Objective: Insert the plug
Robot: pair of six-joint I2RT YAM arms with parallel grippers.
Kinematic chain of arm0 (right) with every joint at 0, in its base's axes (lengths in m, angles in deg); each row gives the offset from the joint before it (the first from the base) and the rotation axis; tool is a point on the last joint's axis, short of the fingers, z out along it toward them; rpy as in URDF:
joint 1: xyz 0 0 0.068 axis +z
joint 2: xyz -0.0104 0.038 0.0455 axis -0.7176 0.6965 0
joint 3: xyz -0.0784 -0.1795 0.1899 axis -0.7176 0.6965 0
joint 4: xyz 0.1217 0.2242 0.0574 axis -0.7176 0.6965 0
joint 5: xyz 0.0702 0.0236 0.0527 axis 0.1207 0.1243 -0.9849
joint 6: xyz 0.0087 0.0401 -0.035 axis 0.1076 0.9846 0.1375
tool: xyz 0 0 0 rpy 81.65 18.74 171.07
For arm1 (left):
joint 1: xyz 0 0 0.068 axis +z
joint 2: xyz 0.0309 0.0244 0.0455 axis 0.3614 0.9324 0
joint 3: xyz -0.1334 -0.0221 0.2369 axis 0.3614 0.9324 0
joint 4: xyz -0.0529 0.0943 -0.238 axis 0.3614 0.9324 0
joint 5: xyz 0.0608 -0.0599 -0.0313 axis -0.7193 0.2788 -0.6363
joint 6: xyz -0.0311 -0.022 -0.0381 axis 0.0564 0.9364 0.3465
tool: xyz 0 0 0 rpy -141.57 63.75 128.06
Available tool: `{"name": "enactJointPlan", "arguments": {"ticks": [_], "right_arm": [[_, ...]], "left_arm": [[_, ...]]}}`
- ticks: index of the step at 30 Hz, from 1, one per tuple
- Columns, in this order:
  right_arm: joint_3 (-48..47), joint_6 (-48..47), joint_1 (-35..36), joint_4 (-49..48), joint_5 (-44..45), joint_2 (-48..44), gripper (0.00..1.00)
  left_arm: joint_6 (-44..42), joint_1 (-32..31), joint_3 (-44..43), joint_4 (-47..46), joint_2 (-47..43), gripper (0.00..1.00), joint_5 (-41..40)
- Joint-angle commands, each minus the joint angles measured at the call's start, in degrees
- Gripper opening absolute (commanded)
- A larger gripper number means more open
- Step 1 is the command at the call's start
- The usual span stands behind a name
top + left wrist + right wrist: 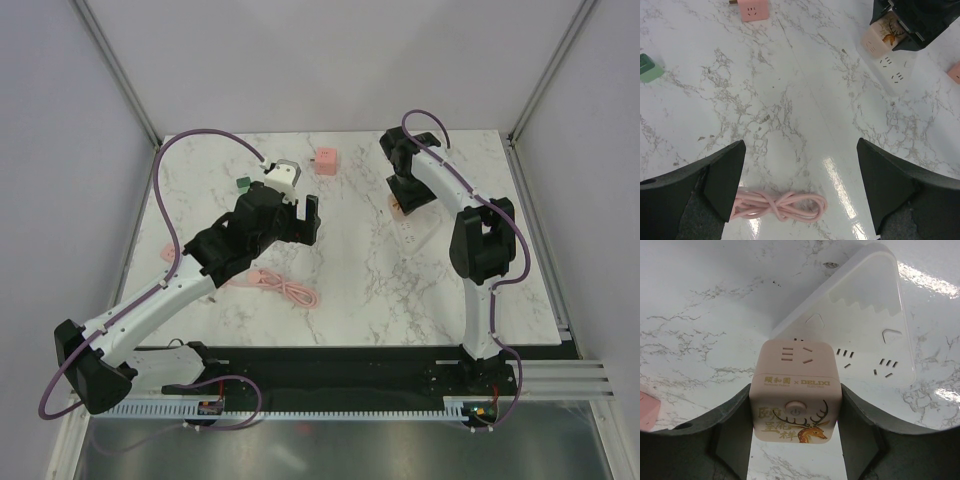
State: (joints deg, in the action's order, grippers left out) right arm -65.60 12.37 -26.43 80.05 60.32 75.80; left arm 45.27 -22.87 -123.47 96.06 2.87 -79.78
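My right gripper (796, 396) was clamped on the pale pink plastic cube plug (796, 365), its dark fingers (740, 425) pressed against the two smooth side faces. The cube had rounded corners, socket slots on top, and a printed deer with a round button on the face toward the camera. It sat at one end of the flat white plastic power strip (860, 330). I could not tell whether its prongs were seated. My left gripper (800, 185) hung wide open and empty over the glossy, grey-veined white marble tabletop (805, 100), above a knotted coil of thin pink cable (780, 205). Farther back lay a second pink cube adapter (326, 162) and a small green block (242, 183).
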Motion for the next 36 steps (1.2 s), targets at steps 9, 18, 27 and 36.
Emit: {"name": "enactJointPlan", "arguments": {"ticks": [9, 18, 27, 36], "right_arm": [[2.72, 0.97, -0.52, -0.74, 0.2, -1.48, 0.0], [2.54, 0.53, -0.7, 0.14, 1.34, 0.1, 0.0], [3.94, -1.76, -0.61, -0.04, 0.11, 4.76, 0.0], [5.53, -1.14, -0.79, -0.57, 0.64, 6.78, 0.0]], "left_arm": [[-2.37, 0.28, -0.2, -2.28, -1.39, 1.0, -1.55], [-2.37, 0.28, -0.11, -2.28, -1.39, 1.0, -1.55], [-2.46, 0.2, -0.11, -2.19, -1.39, 1.0, -1.81], [-2.55, 0.28, -0.11, -2.28, -1.3, 1.0, -2.08]]}}
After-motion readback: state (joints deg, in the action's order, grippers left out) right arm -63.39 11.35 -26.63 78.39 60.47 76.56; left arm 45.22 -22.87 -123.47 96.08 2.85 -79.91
